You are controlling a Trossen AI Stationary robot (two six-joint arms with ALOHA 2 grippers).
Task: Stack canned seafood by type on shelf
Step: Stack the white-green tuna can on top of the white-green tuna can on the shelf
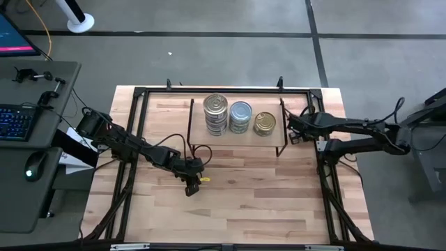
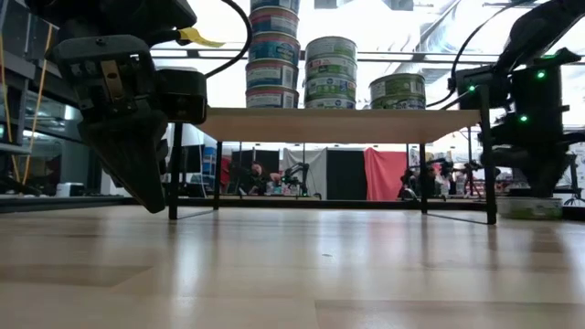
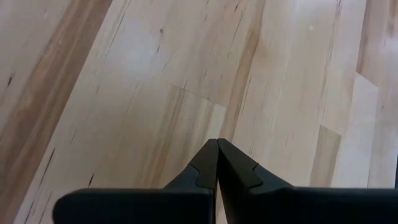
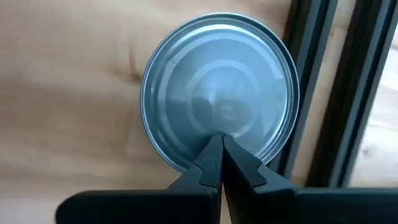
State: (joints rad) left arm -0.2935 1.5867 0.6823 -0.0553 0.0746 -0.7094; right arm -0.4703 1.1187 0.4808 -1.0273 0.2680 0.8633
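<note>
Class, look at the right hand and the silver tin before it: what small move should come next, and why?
Probably open the right hand. Its fingers are shut, aimed at the lid of a silver tin beside black rails; shut, they cannot grip it for the shelf.

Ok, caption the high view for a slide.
Three stacks of tins on the shelf; left claw shut over bare table, right claw shut beside the shelf.
</note>
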